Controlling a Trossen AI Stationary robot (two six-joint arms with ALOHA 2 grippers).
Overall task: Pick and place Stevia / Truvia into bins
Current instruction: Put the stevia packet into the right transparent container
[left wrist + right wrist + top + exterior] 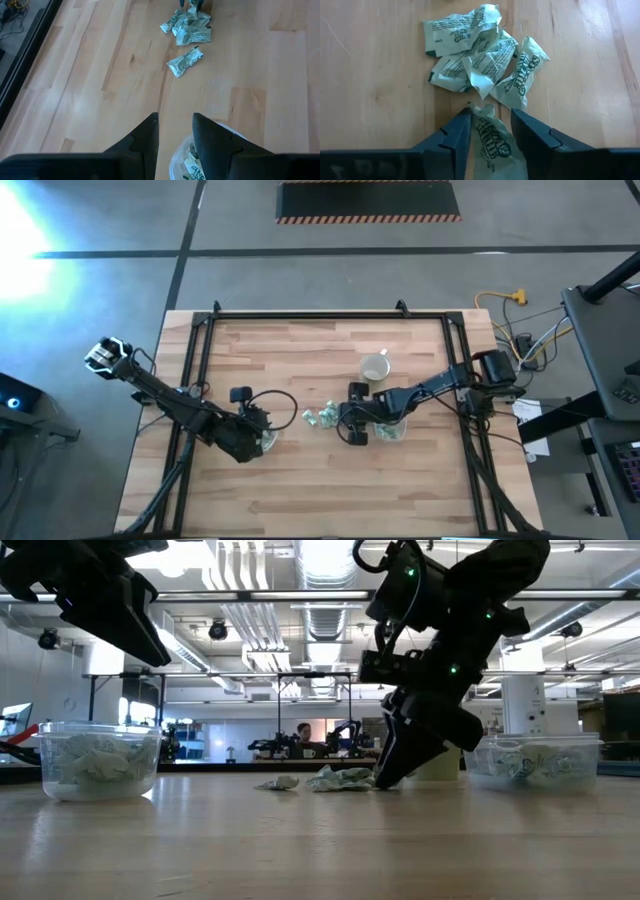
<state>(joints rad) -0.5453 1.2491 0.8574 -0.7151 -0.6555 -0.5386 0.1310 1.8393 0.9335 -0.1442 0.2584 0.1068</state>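
Right gripper (491, 131) down at the tabletop, fingers (451, 137) parted a little with one packet (492, 142) lying between them; whether pinched or only straddled, cannot tell. Just ahead of the fingertips, a small heap of crumpled green-and-white packets (475, 60), overlapping one another on the bare wood. From above, that heap (322, 417) near the middle of the table (300, 500), immediately left of the right gripper (350, 420). One more packet (185, 61) a little apart from the heap, on its left side. Rounded-rectangular tub (535, 760) just right of the right gripper, holding packets. Cream mug (375, 367) beyond it, farther from the near edge.

Left gripper (175, 131) hovering above the round tub (98, 758), fingers (145, 137) slightly apart with nothing between them. Round tub well filled with packets, standing left of the heap and apart from it. In the room beyond the table, a person (303, 733) far off at a bench.
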